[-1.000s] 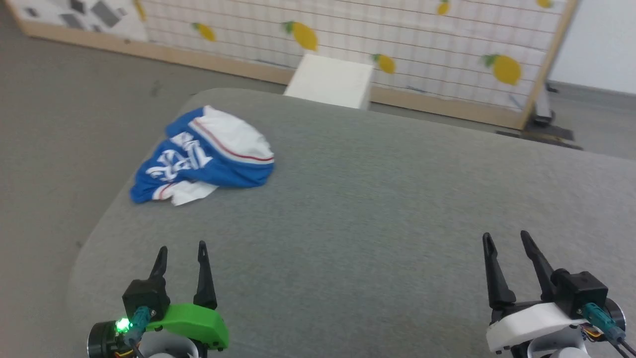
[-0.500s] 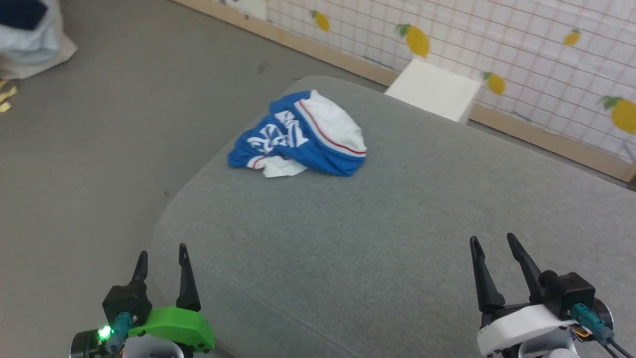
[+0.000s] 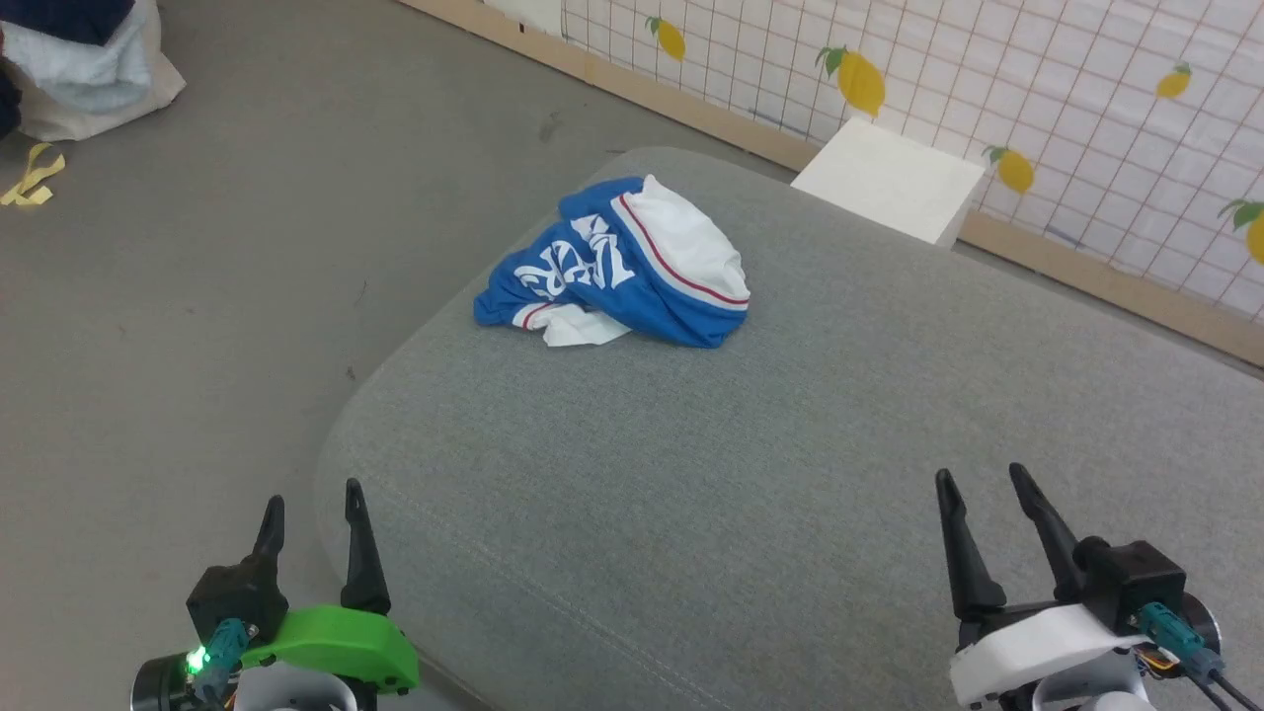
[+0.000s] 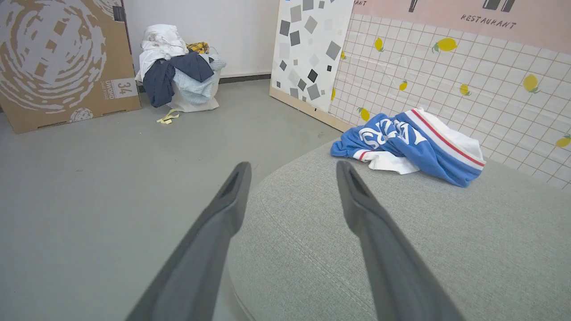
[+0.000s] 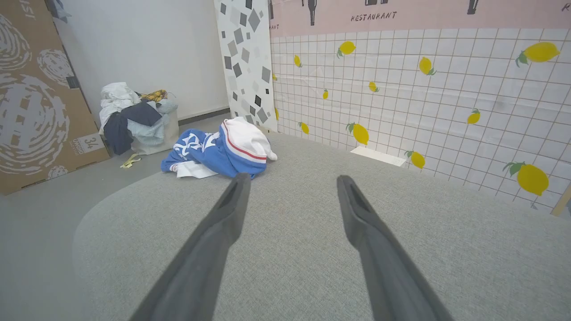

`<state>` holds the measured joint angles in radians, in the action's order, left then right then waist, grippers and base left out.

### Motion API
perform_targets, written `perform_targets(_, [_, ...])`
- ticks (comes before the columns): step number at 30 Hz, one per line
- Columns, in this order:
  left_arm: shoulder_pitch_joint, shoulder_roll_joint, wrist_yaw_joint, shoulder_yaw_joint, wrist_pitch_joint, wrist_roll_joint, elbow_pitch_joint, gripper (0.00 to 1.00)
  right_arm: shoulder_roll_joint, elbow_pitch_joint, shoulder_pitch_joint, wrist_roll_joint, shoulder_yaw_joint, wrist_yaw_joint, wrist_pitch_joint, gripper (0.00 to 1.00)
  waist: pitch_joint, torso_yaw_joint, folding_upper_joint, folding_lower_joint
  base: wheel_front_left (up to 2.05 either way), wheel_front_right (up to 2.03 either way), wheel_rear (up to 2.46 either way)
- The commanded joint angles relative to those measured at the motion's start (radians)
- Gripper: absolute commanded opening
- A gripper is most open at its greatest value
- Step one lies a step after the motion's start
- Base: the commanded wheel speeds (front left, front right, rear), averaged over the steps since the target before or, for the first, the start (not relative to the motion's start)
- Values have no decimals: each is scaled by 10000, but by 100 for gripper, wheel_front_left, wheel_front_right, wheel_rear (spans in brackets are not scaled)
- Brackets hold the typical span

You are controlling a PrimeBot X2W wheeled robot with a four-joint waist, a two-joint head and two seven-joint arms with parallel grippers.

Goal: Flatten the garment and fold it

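Both grippers stood with their dark fingers spread wide and nothing between them: the left gripper (image 3: 311, 497), on its green mount, hung over the near left edge of the grey fabric-covered pad (image 3: 790, 444), and the right gripper (image 3: 981, 475), on its white mount, hung over the pad's near right part. Against the earlier head pictures the whole scene had slid, so the camera had turned toward the robot's left. More of the grey floor (image 3: 197, 247) showed, and a bag of laundry (image 3: 79, 69) had come into the upper left corner. The finger spread of each gripper was unchanged. The garment (image 3: 617, 267), a royal-blue T-shirt with white sleeves, red-and-white stripes and white lettering, kept the same crumpled heap and the same place on the pad. It lay near the pad's rounded far left corner, well apart from both grippers. Counted, there were two grippers with two fingers each, one garment, one pad, and one white block (image 3: 894, 193) just beyond the pad's far edge. One yellow strip (image 3: 30, 183) lay on the floor by the bag. Five printed lemons showed on the tiled panel (image 3: 987, 89), one cut by the frame edge. The left wrist view added one cardboard sheet (image 4: 62, 62) leaning beside the bag and one panel of grey squares (image 4: 310, 49).
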<state>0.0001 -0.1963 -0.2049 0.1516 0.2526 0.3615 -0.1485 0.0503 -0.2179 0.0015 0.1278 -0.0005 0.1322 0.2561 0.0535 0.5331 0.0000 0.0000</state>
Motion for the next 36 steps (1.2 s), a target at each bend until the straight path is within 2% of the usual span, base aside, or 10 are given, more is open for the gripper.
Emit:
perform_targets(1, [-26,15,70,-15,66,100,69,100,-1,55,-128,64,-68,-15,57,100,-175,-71,0,0,0,0,0])
perform_targets(7, [-1288,-66,319,-214,-135,439,244,100,-1,418,-527,-205,-184,-15,11,100,-1309,-504,0,0,0,0,0])
perform_targets(13, [-3641,-401,638,-724,-798,1070,148,100,-1,986,-1504,-765,107,-15,-262,100,-3263,-1555,0,0,0,0,0])
perform_targets(16, [-4910,-594,641,-1172,-1474,1629,-108,100,-1,1231,-1976,-885,207,-15,-306,100,-4282,-2145,0,0,0,0,0])
perform_targets(20, [-6327,-1232,689,-1737,-2570,2255,-528,100,-1,1357,-2429,-789,396,-15,-274,100,-5410,-3022,0,0,0,0,0])
perform_targets(25, [-7464,-2313,671,-2146,-4998,3086,-1122,100,-1,1263,-2805,-522,543,-15,-118,100,-6419,-4169,0,0,0,0,0])
perform_targets(30, [-7844,-3375,174,-2576,-7173,3588,-1404,100,-1,1247,-3075,-307,658,-15,0,100,-7013,-5097,0,0,0,0,0])
perform_targets(36, [-7306,-4102,-1221,-3212,-9551,4116,-1374,100,-1,1358,-3262,-30,737,-15,49,100,-7434,-5978,0,0,0,0,0])
